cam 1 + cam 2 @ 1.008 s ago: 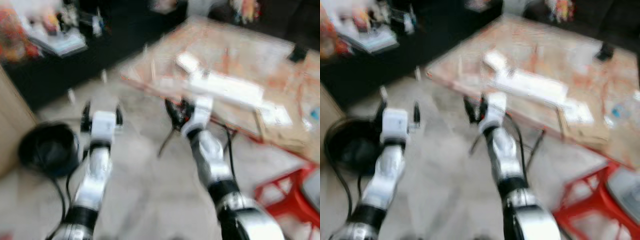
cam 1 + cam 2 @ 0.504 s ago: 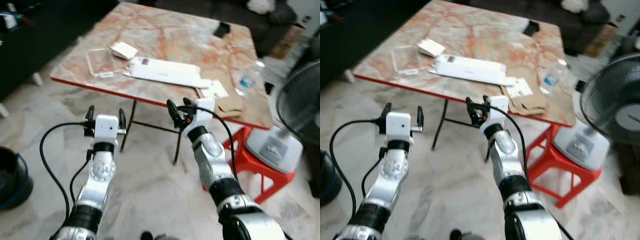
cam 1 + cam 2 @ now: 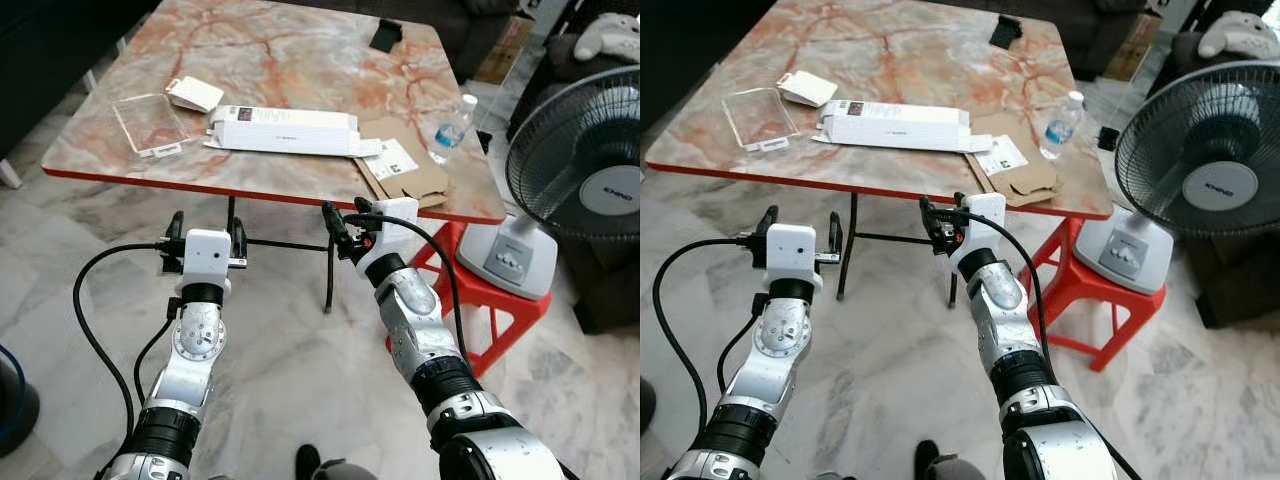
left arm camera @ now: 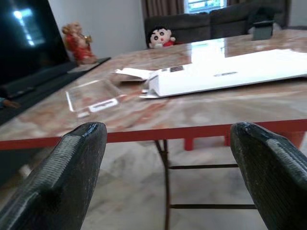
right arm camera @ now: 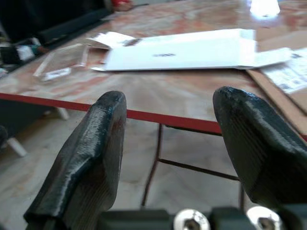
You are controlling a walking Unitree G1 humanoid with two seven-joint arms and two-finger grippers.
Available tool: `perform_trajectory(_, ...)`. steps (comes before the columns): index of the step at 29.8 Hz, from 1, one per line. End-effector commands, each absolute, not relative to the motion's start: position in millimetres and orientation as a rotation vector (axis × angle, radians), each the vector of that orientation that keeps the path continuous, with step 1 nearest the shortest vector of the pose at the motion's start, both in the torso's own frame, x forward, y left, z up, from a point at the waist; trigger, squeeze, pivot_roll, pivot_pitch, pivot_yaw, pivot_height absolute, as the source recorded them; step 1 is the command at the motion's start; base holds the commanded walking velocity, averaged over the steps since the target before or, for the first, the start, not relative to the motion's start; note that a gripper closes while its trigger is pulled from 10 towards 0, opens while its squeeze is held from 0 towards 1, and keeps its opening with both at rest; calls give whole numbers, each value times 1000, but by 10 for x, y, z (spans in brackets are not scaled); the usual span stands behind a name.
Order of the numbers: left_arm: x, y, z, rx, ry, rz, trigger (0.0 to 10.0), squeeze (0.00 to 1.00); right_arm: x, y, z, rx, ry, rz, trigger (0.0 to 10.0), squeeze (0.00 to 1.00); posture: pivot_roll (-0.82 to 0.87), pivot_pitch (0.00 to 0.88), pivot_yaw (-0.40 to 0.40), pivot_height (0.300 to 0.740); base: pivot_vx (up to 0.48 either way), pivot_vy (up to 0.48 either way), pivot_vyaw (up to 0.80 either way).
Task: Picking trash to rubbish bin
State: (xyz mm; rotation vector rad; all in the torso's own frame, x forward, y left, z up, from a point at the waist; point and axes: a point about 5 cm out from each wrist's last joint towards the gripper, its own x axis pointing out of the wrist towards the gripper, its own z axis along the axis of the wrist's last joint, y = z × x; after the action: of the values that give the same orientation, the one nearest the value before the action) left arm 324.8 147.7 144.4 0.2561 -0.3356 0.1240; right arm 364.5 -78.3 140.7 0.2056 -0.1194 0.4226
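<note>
We record a marble-topped table with red edge (image 3: 300,60) ahead. On it: a long white carton (image 3: 285,130) centrally, a clear plastic tray (image 3: 150,122) to its left, a plastic water bottle (image 3: 452,128) right. A grey pedestal fan (image 3: 580,160) stands right of the table.

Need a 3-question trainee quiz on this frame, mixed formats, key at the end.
1. True or false: the water bottle stands upright near the edge of the marble table on the fan's side.
2. The long white box lies: A) on the red stool B) on the table C) on the floor.
3. Fill in: both the left gripper and the right gripper are ____ and hold nothing.

Key: 1 true; 2 B; 3 open.
</note>
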Motion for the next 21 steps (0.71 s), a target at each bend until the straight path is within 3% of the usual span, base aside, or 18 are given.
perform_trajectory(1, 3241, 1464, 1470, 253, -345, 116, 10000, 0, 3648, -782, 1458, 213, -145, 421, 10000, 0, 63, 156, -134, 740, 0, 0, 0)
perform_trajectory(15, 3260, 1460, 1499, 256, -333, 120, 10000, 0, 3645, -757, 1450, 223, -128, 426, 10000, 0, 63, 158, -131, 740, 0, 0, 0)
perform_trajectory(18, 3267, 1476, 1493, 257, -328, 129, 10000, 0, 3642, -764, 1452, 238, -138, 419, 10000, 0, 64, 156, -129, 740, 0, 0, -710)
perform_trajectory(21, 3267, 1499, 1520, 258, -338, 136, 10000, 0, 3638, -762, 1460, 230, -149, 421, 10000, 0, 65, 151, -128, 740, 0, 0, 0)
